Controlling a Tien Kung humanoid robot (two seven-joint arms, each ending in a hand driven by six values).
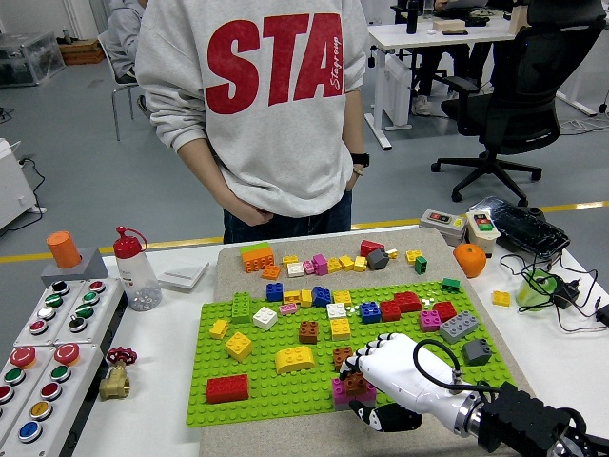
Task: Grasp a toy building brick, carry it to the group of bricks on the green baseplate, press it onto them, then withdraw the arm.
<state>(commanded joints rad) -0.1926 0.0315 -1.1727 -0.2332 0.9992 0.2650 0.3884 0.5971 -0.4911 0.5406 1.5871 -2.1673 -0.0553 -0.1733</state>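
The green baseplate [257,381] lies in the middle of the table and carries several scattered bricks. Near its front right, a small brown brick [355,384] sits on a magenta brick [339,389], with another brown brick [342,356] just behind. My right hand [366,386], white with a black forearm, comes in from the lower right. Its fingers [369,354] curl over the small brown brick from above and the thumb lies below it at the plate's front edge. The hand hides part of the stack.
Loose bricks lie on the beige mat [228,255] behind the plate. A button box [48,352], a brass valve [115,379] and a spray bottle [135,271] stand at the left. Cables and an orange ball [469,259] are at the right. A person [257,105] stands at the far side, hands at the waist.
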